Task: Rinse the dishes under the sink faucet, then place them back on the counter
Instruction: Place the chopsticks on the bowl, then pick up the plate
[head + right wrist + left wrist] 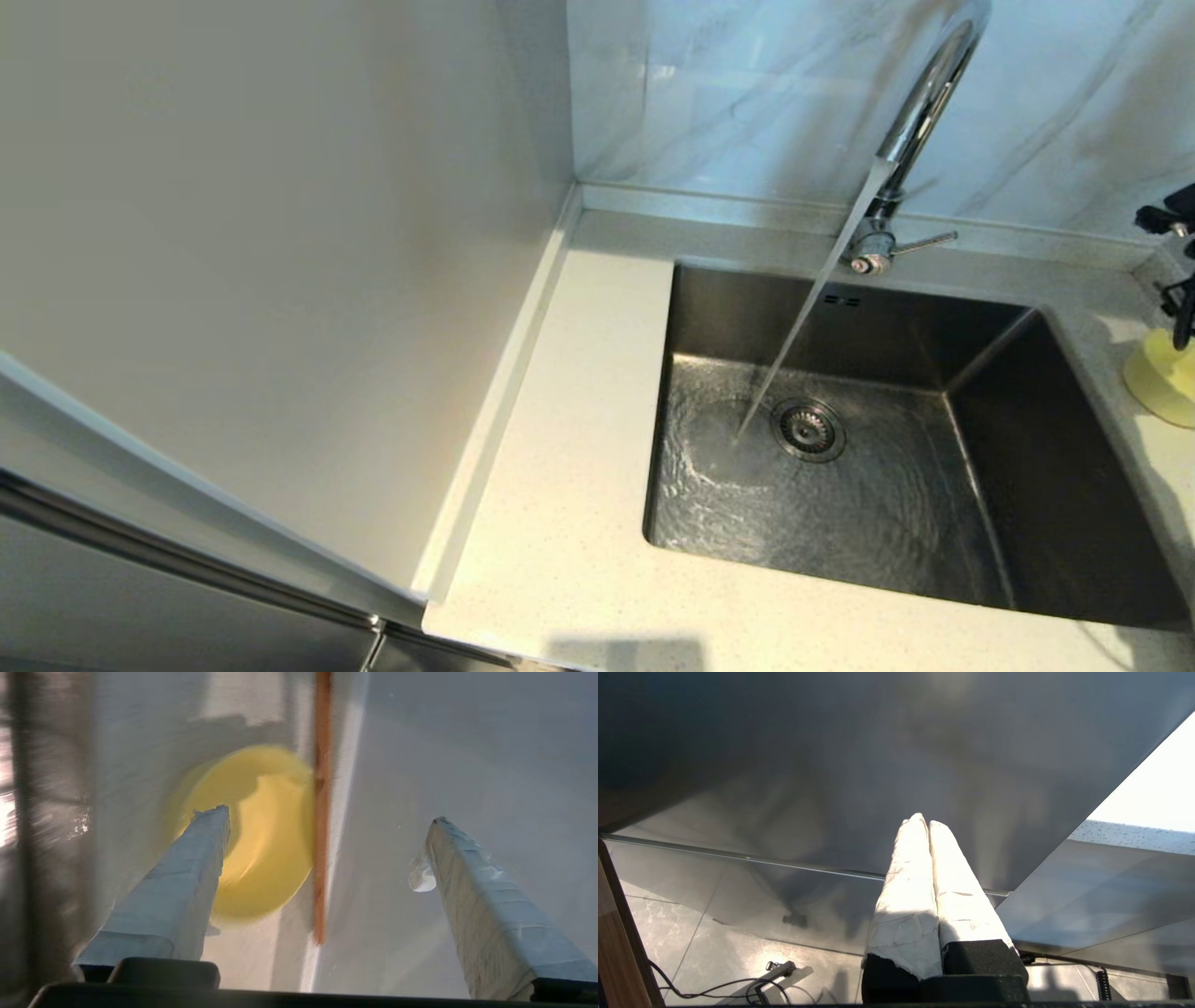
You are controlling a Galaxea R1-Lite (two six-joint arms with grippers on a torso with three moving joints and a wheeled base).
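Note:
The chrome faucet is running, and a stream of water falls into the steel sink beside the drain. At the head view's far right edge my right gripper hangs just above the pale-yellow bowl on the counter. In the right wrist view the right gripper is open. One finger overlaps the bowl and the brown chopsticks lie between the fingers, along the counter's edge by the wall. My left gripper is shut and empty, low beside a grey cabinet front.
The faucet's side lever points right. The sink bottom carries rippling water around the drain. A tall pale panel borders the counter's left side, and marble tiles stand behind. Cables lie on the floor below the left arm.

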